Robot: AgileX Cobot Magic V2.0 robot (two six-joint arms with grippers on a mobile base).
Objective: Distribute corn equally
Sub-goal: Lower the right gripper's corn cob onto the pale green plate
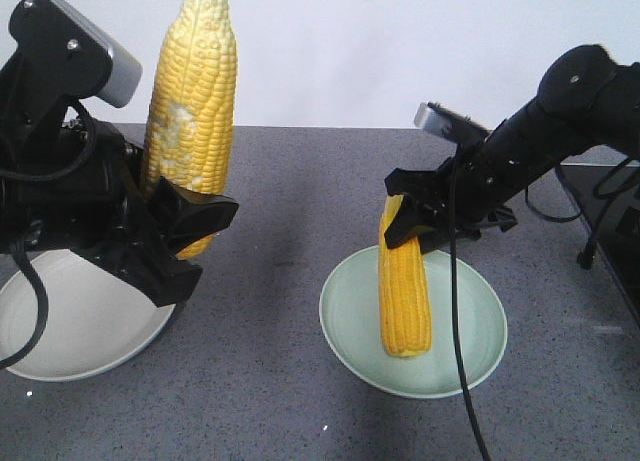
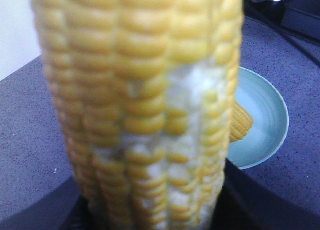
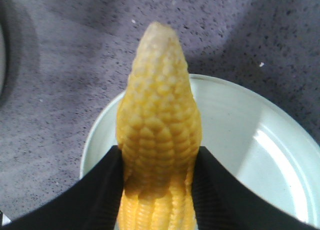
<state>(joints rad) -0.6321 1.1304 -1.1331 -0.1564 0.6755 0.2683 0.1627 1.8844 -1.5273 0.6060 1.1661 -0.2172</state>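
My left gripper is shut on the lower part of a corn cob with whitish patches. It holds the cob upright above the right rim of a white plate. That cob fills the left wrist view. My right gripper is shut on the top of a second yellow cob, whose lower end rests in a pale green plate. In the right wrist view the black fingers flank this cob, and its pale tip points past the plate rim. A cob end shows on the green plate.
The plates sit on a grey speckled counter with a white wall behind it. A black cable hangs from the right arm across the green plate's front. Dark equipment and cables stand at the right edge.
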